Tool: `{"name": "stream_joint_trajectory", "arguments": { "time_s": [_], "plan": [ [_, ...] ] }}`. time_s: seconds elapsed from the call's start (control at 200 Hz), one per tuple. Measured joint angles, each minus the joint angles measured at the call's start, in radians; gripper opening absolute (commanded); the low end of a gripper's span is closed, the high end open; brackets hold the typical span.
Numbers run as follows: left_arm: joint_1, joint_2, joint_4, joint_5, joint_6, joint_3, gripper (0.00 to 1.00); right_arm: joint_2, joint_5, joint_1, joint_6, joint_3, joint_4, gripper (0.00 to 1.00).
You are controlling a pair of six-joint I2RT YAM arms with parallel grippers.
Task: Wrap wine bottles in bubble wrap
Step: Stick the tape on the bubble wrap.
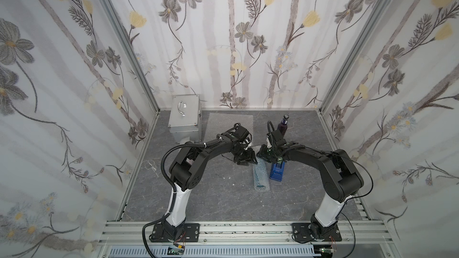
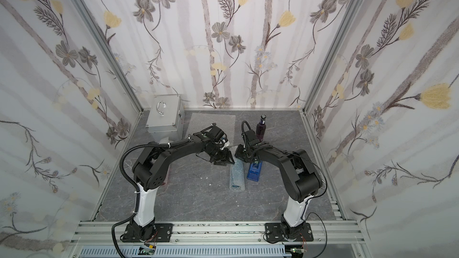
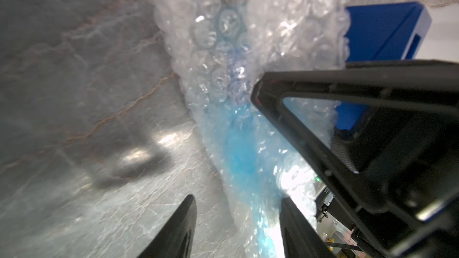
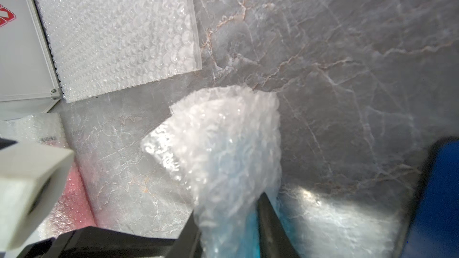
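A blue wine bottle rolled in bubble wrap [image 1: 260,177] [image 2: 237,177] lies on the grey table between the two arms. My right gripper [image 4: 228,227] is shut on the far end of this roll, and loose wrap [image 4: 223,140] sticks out past its fingers. My left gripper [image 3: 238,219] is open around the same roll [image 3: 243,145]; one finger [image 3: 181,227] stands clear of it. A purple wine bottle [image 1: 283,126] [image 2: 261,127] stands upright at the back, unwrapped. A flat sheet of bubble wrap [image 1: 228,122] [image 4: 119,33] lies behind the left arm.
A silver metal case [image 1: 185,117] [image 2: 165,115] stands at the back left. The blue tape dispenser [image 1: 277,170] [image 2: 254,170] sits just right of the roll, under the right wrist. A pinkish bubble-wrapped bundle [image 4: 69,194] lies near the case. Walls close in three sides.
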Motion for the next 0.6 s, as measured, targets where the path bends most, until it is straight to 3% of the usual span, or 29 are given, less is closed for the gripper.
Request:
{"name": "stream_joint_trajectory", "arguments": {
  "time_s": [0.26,0.6],
  "plan": [
    [0.002,-0.053,-0.037,-0.02,0.03,-0.035,0.64,-0.006,0.0,0.005,0.017,-0.024,0.043,0.28],
    [0.029,-0.053,-0.013,0.077,0.034,-0.091,0.48,-0.006,0.0,0.007,0.017,-0.039,0.078,0.28]
  ]
}}
